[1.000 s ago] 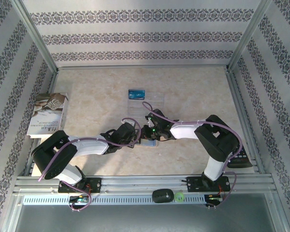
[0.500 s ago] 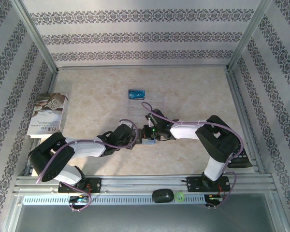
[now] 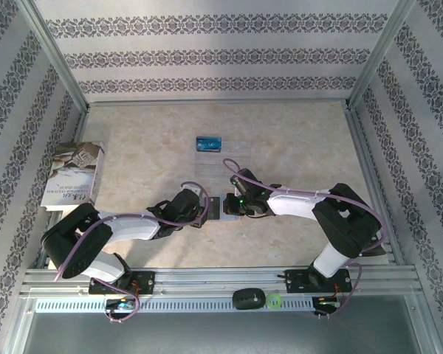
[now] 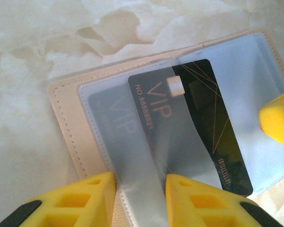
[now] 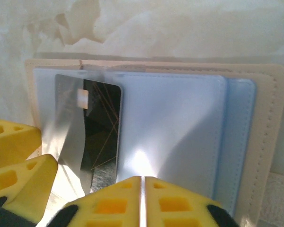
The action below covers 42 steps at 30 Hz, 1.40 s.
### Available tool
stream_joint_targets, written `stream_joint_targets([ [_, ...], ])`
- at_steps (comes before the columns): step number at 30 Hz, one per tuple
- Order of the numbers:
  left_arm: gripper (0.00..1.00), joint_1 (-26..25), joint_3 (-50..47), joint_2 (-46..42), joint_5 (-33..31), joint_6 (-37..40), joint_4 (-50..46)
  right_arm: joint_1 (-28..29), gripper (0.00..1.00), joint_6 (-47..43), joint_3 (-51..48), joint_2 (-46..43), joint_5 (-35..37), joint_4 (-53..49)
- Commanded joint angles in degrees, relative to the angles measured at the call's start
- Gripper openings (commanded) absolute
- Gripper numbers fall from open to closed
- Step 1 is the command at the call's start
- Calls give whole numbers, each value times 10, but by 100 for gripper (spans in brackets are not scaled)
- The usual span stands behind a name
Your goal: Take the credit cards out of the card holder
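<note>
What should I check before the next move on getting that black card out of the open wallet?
1. The wallet lies open on the table: ok.
2. The black card is free of the wallet: not ok, it lies on the pale lining.
3. The left gripper holds the card: cannot tell; a shiny strip runs between its fingers.
4. The right gripper pins the wallet: cannot tell; it is shut over the lining.
5. The blue card is already out: ok, at the clear tray.
</note>
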Motion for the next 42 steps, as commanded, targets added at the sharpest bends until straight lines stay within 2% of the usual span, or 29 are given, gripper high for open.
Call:
stream_joint_targets([
  [1, 35, 5, -7, -33, 21, -7, -59, -3, 16, -31, 14, -14, -25, 9],
  [6, 31, 6, 14, -95, -3, 18, -92, -3, 19, -45, 26, -19, -31, 7],
  [10, 21, 13, 46, -39, -1, 42, -80, -3, 19, -43, 35, -6, -53, 22],
  [16, 20, 40, 63, 37, 1, 53, -58, -7, 21, -42, 61, 21, -70, 16],
  [19, 19, 53, 47, 31, 5, 52, -50, -10, 23, -39, 66, 35, -77, 15],
  [36, 16, 53, 26, 62, 46, 33, -23, -13, 24, -10, 79, 95, -105, 50],
  [38, 15, 54, 26, 66, 51, 32, -20, -12, 23, -1, 82, 103, -107, 53],
  [42, 15, 53, 21, 61, 47, 29, -21, -13, 8, 7, 71, 98, -87, 56],
])
